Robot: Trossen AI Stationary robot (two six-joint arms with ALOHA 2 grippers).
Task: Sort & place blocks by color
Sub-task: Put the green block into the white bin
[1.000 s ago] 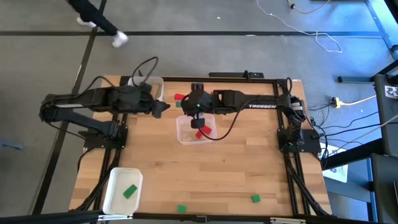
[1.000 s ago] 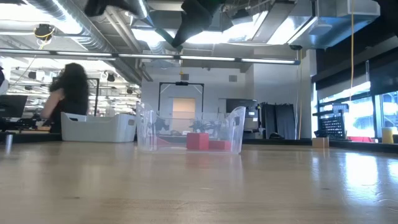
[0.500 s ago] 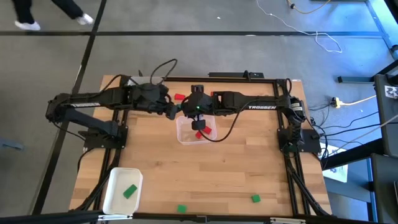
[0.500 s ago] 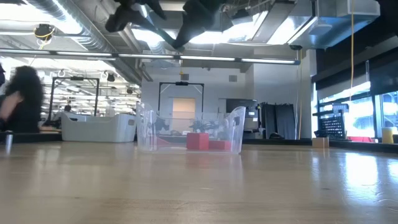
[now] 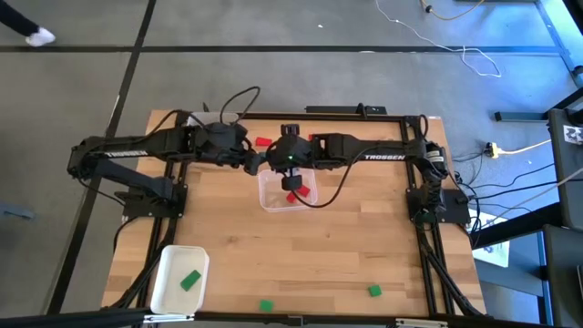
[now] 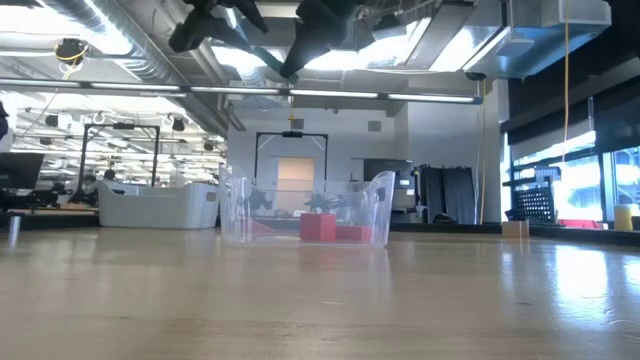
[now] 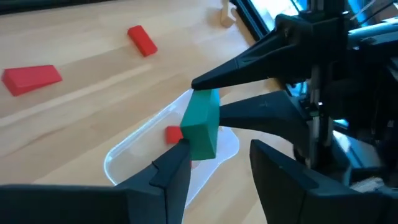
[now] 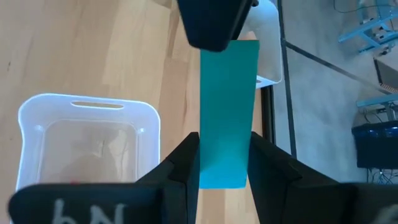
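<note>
Mid-air handover above clear tray: right gripper clamps green block, left gripper apparently half-open beside it; close left firmly before right releases.

Left arm: you have brought it in from beside the white tray at the far tabletop edge; the left gripper now sits at the right gripper, above the clear tray's far rim.
Green block: it now stands between both pairs of fingers, your left fingers at one end and the right gripper's at the other.
Low view: your left arm now shows at the top beside the right one.
Person: the one behind the tabletop has walked out; from above only a shoe shows at the floor's far-left corner.
</note>
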